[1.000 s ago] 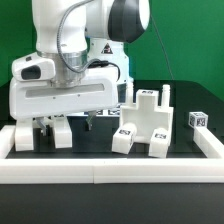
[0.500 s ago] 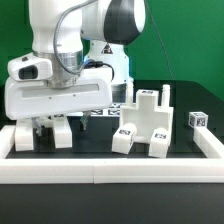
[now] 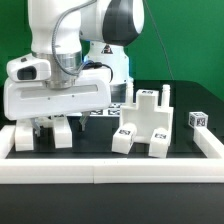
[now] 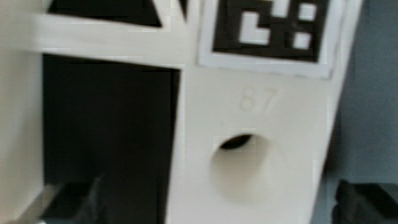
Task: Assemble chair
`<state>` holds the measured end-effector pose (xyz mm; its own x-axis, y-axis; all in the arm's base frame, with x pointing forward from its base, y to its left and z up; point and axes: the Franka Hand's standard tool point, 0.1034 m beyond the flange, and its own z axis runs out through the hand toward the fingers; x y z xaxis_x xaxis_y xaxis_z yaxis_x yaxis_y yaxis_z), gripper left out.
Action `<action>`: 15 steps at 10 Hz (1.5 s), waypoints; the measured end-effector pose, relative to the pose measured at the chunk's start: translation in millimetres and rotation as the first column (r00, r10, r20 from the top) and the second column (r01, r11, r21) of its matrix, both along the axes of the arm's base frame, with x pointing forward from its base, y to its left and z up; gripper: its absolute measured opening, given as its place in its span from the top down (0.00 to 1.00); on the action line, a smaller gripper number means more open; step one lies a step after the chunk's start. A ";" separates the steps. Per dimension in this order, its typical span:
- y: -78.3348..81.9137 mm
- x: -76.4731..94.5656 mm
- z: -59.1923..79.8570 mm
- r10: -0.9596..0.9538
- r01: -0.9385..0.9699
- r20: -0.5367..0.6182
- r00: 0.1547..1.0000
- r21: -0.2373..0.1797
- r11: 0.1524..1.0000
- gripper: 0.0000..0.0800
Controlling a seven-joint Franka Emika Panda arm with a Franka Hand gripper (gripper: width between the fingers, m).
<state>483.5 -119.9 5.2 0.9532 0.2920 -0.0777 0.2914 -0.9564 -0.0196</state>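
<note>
Close before the pincer (image 4: 217, 200), in the wrist view, one white piece (image 4: 249, 130) with a square tag and a round hole fills the frame; the pincer is spread, not pinching it. In the exterior view the chair (image 3: 150, 128) is in separate white pieces on the dark surface (image 3: 188, 142). My own broad white hand is in the left half, at the end of the arm (image 3: 70, 30), with two chunky blocks (image 3: 58, 132) under its lower edge. One stepped block (image 3: 140, 112) stands right of centre, apart from those blocks. One small tagged cube (image 3: 198, 118) sits near the right edge.
</note>
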 end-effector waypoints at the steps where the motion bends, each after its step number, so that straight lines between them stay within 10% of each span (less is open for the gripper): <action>1: 2.2 0.2 -0.2 -0.012 0.012 -0.001 1.000 0.000 1.000 0.37; 4: 5.9 1.2 -0.5 -0.017 0.017 -0.001 1.000 0.002 1.000 0.64; 9: 7.8 2.2 0.3 -0.045 0.045 0.000 0.999 -0.001 0.999 0.64; 15: 34.0 16.3 49.7 -0.154 0.155 -0.014 0.988 0.053 0.987 0.64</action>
<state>499.8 -85.9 54.8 0.9865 0.1452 -0.0754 0.1396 -0.9874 -0.0742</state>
